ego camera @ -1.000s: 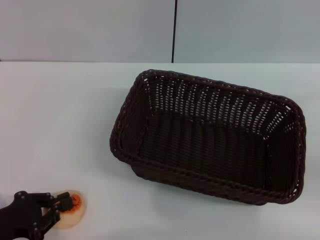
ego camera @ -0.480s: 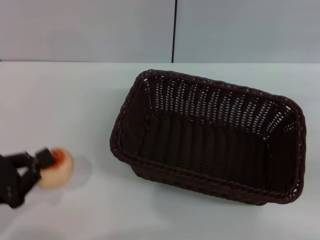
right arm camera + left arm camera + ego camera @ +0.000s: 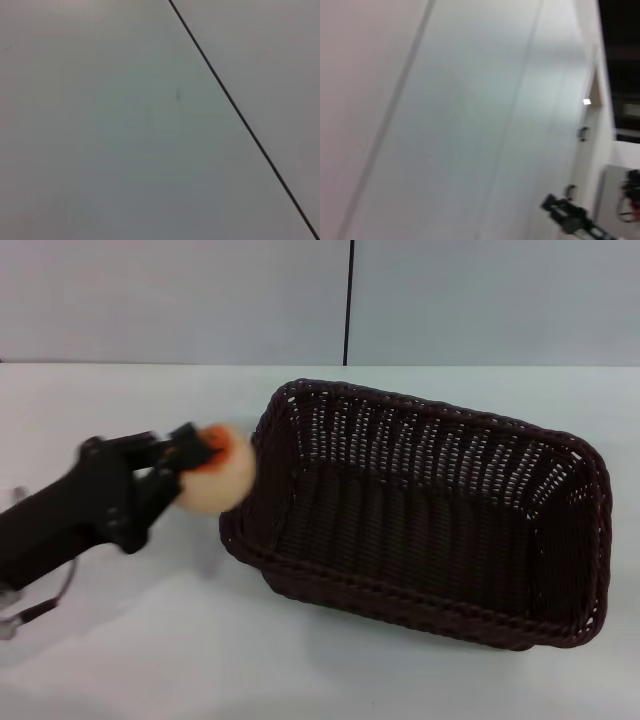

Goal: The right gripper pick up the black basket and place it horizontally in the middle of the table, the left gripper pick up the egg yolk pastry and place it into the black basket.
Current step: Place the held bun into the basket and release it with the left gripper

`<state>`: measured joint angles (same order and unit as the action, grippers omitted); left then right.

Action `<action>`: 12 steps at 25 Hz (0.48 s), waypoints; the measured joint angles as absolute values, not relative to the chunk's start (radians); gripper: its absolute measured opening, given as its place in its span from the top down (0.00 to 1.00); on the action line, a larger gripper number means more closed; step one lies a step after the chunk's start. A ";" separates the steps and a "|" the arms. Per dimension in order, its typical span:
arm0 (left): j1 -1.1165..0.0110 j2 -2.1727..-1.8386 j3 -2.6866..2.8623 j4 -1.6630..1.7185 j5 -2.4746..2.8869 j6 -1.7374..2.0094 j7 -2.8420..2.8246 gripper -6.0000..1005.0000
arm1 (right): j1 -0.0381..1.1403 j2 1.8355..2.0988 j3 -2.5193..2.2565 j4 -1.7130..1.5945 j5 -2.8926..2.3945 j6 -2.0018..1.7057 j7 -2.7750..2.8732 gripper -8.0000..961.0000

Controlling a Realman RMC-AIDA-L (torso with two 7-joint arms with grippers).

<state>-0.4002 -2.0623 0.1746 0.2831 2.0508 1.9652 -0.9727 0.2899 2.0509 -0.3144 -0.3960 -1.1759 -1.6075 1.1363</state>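
The black basket (image 3: 430, 515) lies on the white table (image 3: 120, 420), right of centre, its long side across the view and its inside empty. My left gripper (image 3: 195, 468) is shut on the egg yolk pastry (image 3: 215, 480), a pale cream bun with an orange-red top. It holds the pastry in the air just left of the basket's left rim. The left wrist view shows wall panels and some black robot parts, not the pastry. The right gripper is out of view; its wrist view shows only a grey wall with a dark seam.
A grey wall with a dark vertical seam (image 3: 349, 300) stands behind the table. Bare white tabletop lies left of and in front of the basket. A thin cable (image 3: 40, 605) hangs under my left arm at the lower left.
My left gripper has lifted the pastry off the table at the front left and carried it up and right, to just beside the basket's left rim. The basket has not moved.
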 joint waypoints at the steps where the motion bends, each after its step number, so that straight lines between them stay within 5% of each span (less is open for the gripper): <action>1: -0.416 -2.062 0.189 0.269 2.051 1.958 -0.970 0.95 | 0.290 2.051 -0.314 -0.396 -1.176 -1.607 1.136 0.58; 12: -0.520 -2.072 0.381 0.151 2.051 1.664 -0.869 0.95 | 0.280 2.051 -0.322 -0.388 -1.179 -1.609 1.137 0.58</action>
